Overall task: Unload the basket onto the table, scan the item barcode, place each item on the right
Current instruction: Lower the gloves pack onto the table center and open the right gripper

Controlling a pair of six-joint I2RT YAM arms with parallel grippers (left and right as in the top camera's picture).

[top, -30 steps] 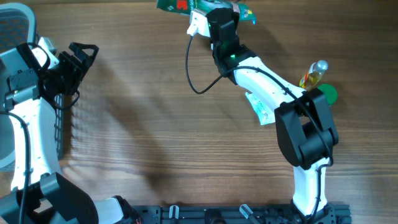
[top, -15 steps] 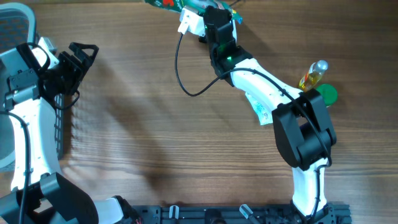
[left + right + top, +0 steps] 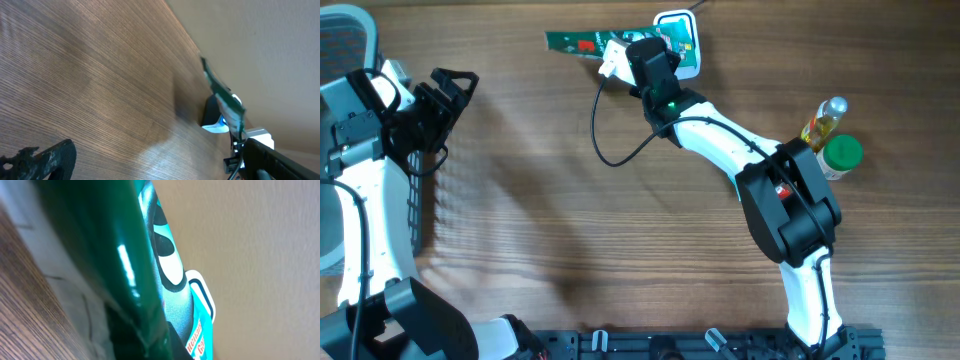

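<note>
Right arm's stretched out to the far edge of the counter (image 3: pixel 540 210), and the right fingers (image 3: pixel 622 47) are pinched tight on one long edge of the green packet (image 3: pixel 572 43). The packet sticks out toward the left arm's side. A white-and-blue item (image 3: pixel 682 30) sits just beside that grip. The left fingers (image 3: pixel 457 84) hang spread wide, holding nothing. A yellow bottle (image 3: pixel 823 122) and a green lid (image 3: pixel 842 152) sit near the right arm.

Bare brown wooden table (image 3: pixel 540 230) offers passage in the middle; looped black cable (image 3: pixel 596 140) and seemingly a small yellow bottle (image 3: pixel 820 122) crowd the right.
</note>
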